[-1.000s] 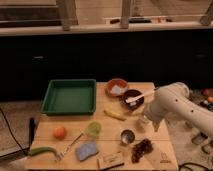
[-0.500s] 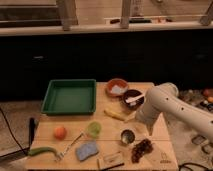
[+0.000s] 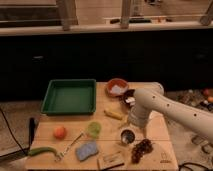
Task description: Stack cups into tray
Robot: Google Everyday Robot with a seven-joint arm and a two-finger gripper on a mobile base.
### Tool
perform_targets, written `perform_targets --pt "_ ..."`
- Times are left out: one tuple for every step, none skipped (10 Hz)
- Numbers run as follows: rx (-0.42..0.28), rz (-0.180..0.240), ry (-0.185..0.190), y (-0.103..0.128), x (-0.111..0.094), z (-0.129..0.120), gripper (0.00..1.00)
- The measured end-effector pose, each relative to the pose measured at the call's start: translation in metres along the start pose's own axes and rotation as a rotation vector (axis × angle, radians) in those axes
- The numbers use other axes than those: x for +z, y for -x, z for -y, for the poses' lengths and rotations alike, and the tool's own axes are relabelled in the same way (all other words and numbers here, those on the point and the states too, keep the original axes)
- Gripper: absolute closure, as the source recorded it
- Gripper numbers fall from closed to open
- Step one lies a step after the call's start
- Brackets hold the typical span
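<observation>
While the green cup (image 3: 93,129) is sitting nr the counter (image 3: 55,120) centre, the hand (image 3: 131,128) is hovering wide over the steel cup (image 3: 127,136) right of the middle. The tray (image 3: 50,106) is lying back-left. Probably pick step: next needing lowering & closing.

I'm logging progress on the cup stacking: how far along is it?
Done: nothing yet; the green tray holds no cup. In hand: the gripper hangs open just above the steel cup, which stands on the table. Left: grasp it, move it to the tray, and stack it with the light-green cup, which sits near the table's middle.
</observation>
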Motion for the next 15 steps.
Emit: perform_targets --pt "-0.013 0.021 0.024 0.002 0.005 0.004 0.2" --pt "-0.025 0.038 0.05 0.004 0.01 0.007 0.2" --pt "-0.033 0.055 0.075 0.006 0.015 0.008 0.2" --pt "-0.043 0.069 0.095 0.007 0.019 0.011 0.2" --pt "-0.047 0.08 0.109 0.008 0.022 0.012 0.2" --pt "-0.047 0.092 0.129 0.009 0.025 0.011 0.2" --pt "-0.048 0.1 0.138 0.009 0.027 0.011 0.2" --pt "-0.049 0.109 0.147 0.01 0.029 0.012 0.2" --pt "-0.046 0.12 0.152 0.01 0.032 0.011 0.23" --pt "-0.043 0.129 0.151 0.009 0.035 0.011 0.31" --pt "-0.042 0.14 0.147 0.008 0.038 0.01 0.41" --pt "-0.039 0.147 0.141 0.007 0.04 0.008 0.49" --pt "-0.035 0.159 0.137 0.006 0.042 0.005 0.61" --pt "-0.031 0.166 0.123 0.005 0.044 0.006 0.72" --pt "-0.031 0.164 0.121 0.005 0.045 0.006 0.8"
